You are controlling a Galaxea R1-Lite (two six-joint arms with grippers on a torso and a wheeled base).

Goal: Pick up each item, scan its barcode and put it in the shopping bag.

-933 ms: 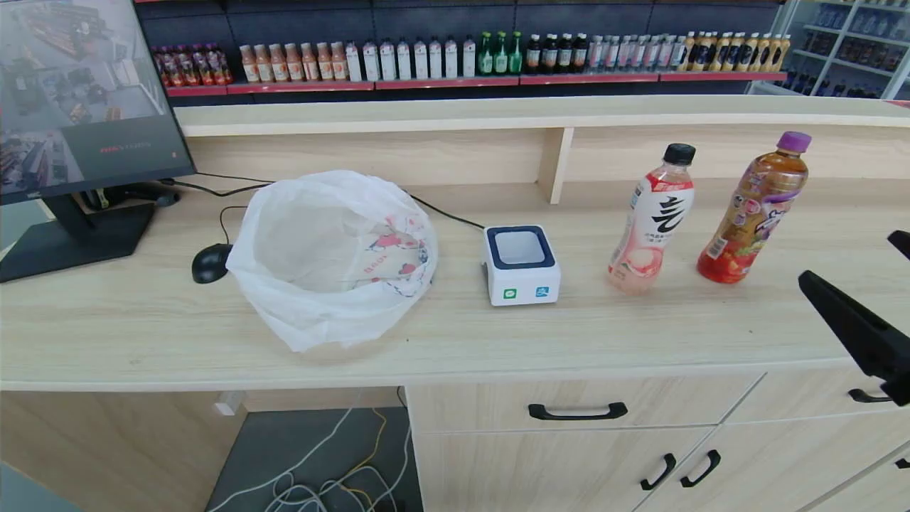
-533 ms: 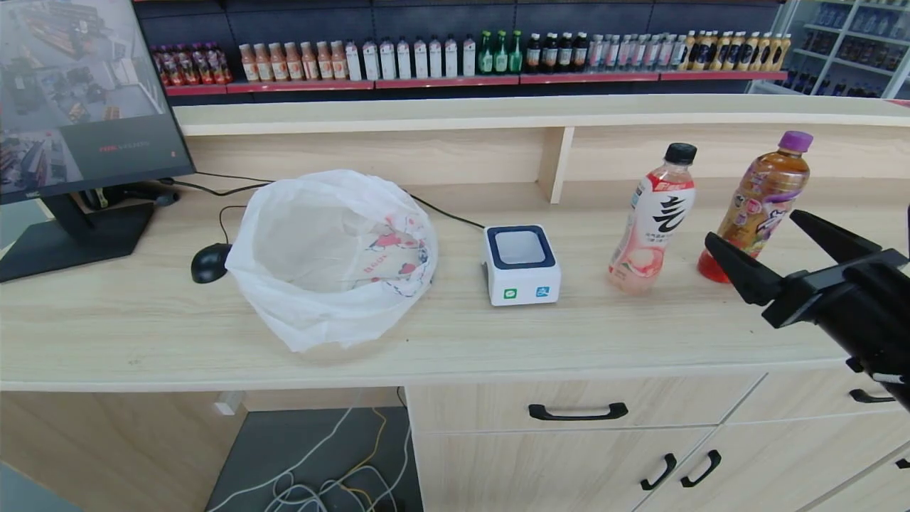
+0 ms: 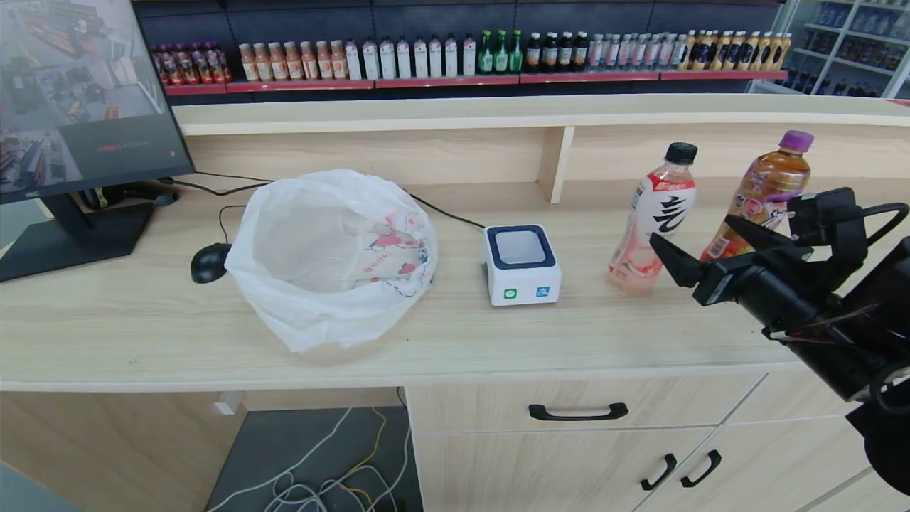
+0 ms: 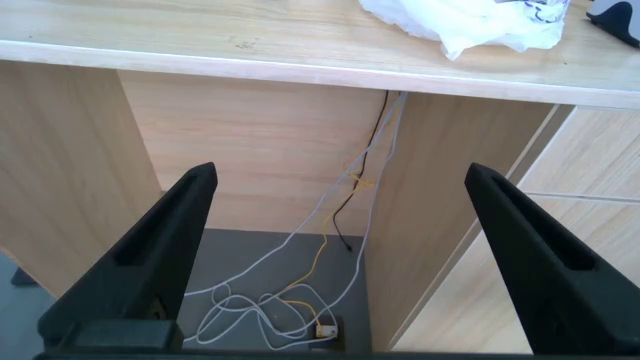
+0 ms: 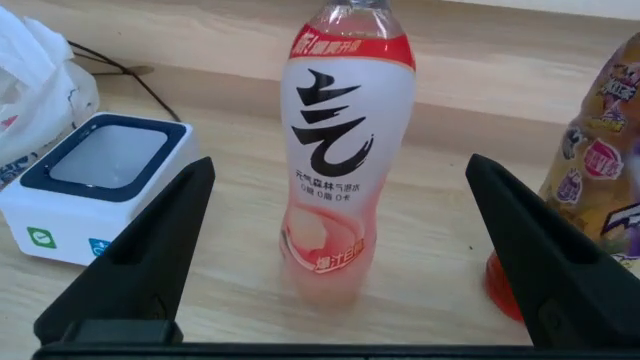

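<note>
Pink bottle point(image 3: 650, 220) point(image 5: 345, 150), black cap: stood upright on the counter point(image 3: 142, 320), between the scanner point(image 3: 521, 264) point(image 5: 95, 185) and the brown bottle point(image 3: 771, 178) point(image 5: 600, 170) with purple cap, touching neither.
Right gripper point(image 3: 689, 228) point(image 5: 340, 165): spread wide, empty, held just before the pink bottle, which lined up with the gap beyond its tips.
Shopping bag point(image 3: 330, 256) point(image 4: 470, 20): white, mouth open, on the counter left of the scanner, beside a black mouse point(image 3: 210, 263).
Left gripper point(image 4: 340, 172): wide open, empty, low, facing the recess under the counter where cables point(image 4: 290, 300) lay.
</note>
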